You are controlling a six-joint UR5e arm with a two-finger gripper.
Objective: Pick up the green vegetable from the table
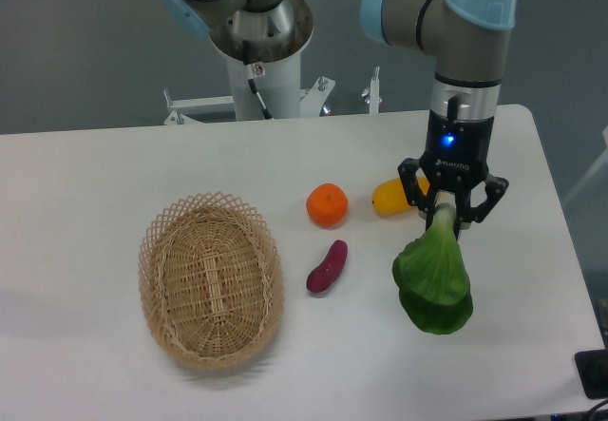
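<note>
The green vegetable [434, 280] has a broad dark green leaf and a pale stalk. It hangs leaf-down from my gripper [449, 216], which is shut on the stalk end. The leaf hangs over the right part of the white table [95, 174]; I cannot tell whether its tip touches the surface. The arm comes down from above at the upper right.
A yellow oblong fruit [389, 196] lies just left of the gripper, partly behind a finger. An orange [327, 204] and a small purple eggplant [327, 266] lie near the middle. A woven basket [210, 277] stands at the left. The robot base [258, 69] stands behind the table.
</note>
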